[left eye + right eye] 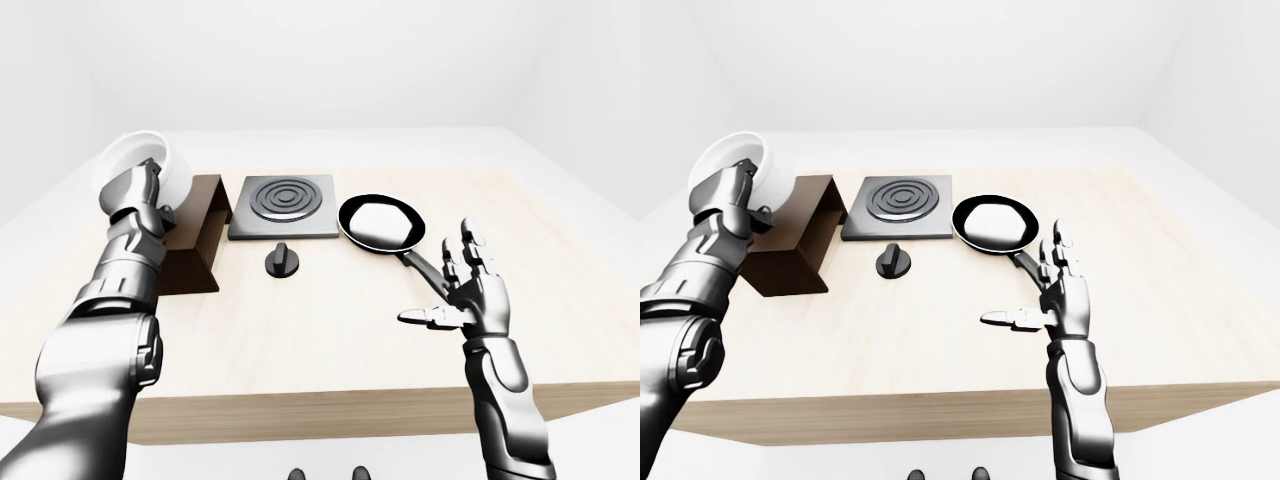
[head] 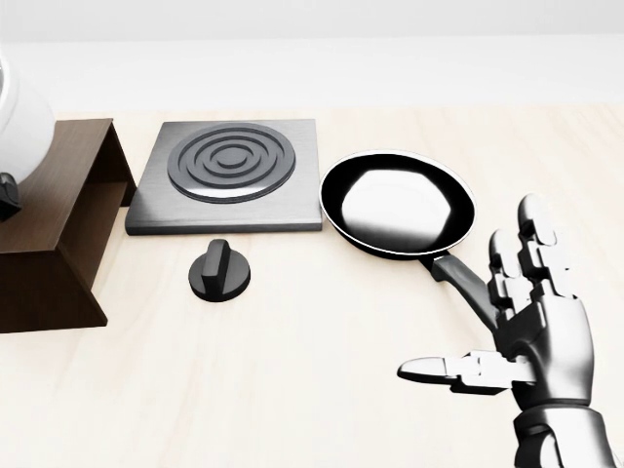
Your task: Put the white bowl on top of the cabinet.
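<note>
My left hand (image 1: 140,195) is shut on the white bowl (image 1: 125,158) and holds it tilted above the left part of the dark brown cabinet (image 1: 197,235), at the left of the left-eye view. In the head view only the bowl's edge (image 2: 21,117) shows at the left border, over the cabinet (image 2: 58,229). My right hand (image 1: 462,290) is open and empty, fingers spread, above the table at the lower right, beside the pan's handle.
A grey hob plate (image 2: 231,175) with rings lies right of the cabinet. A black knob (image 2: 218,273) lies below it. A black frying pan (image 2: 398,205) lies right of the hob, its handle toward my right hand. The wooden table (image 1: 330,340) ends below.
</note>
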Motion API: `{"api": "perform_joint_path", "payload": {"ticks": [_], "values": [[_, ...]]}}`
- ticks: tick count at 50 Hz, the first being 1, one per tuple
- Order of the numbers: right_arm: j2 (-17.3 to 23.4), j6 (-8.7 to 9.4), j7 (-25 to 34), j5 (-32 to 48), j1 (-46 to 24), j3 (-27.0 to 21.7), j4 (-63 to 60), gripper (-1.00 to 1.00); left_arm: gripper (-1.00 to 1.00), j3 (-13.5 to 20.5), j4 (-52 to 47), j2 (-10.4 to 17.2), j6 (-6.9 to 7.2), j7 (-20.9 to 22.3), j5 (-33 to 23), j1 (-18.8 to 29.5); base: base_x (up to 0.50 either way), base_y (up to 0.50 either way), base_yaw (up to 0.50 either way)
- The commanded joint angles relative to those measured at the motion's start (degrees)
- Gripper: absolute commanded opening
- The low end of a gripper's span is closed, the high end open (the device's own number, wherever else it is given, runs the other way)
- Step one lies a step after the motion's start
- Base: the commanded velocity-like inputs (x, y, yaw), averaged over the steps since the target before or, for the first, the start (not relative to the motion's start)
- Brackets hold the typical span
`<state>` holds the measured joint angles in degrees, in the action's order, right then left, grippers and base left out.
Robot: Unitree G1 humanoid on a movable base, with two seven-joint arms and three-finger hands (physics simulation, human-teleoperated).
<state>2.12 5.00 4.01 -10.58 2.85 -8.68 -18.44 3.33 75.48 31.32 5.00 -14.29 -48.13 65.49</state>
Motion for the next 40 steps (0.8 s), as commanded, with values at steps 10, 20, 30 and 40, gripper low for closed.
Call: {"api": "perform_joint_path", "payload": {"ticks": [10, 20, 30, 40], "values": [[-0.1, 0.00, 0.0, 0.3, 0.2, 0.3, 0.2, 1.00, -1.00, -0.3, -1.4, 0.3, 0.00, -2.2, -1.5, -0.3, 0.00, 0.00, 0.00], [-0.2, 0.00, -0.2, 0.7, -0.1, 0.7, 0.9, 1.00, -1.00, -0.3, -1.1, 0.0, 0.00, -2.5, -1.4, -0.9, 0.00, 0.00, 0.00], [-0.2, 0.00, -0.2, 0.9, 0.0, 0.9, 1.0, 1.00, -1.00, -0.3, -0.9, -0.1, 0.00, -2.8, -1.2, -1.4, 0.00, 0.00, 0.00], [-0.3, 0.00, -0.3, 1.2, 0.2, 1.2, 1.0, 1.00, -1.00, -0.2, -0.6, -0.1, 0.00, -2.9, -1.0, -1.7, 0.00, 0.00, 0.00]]}}
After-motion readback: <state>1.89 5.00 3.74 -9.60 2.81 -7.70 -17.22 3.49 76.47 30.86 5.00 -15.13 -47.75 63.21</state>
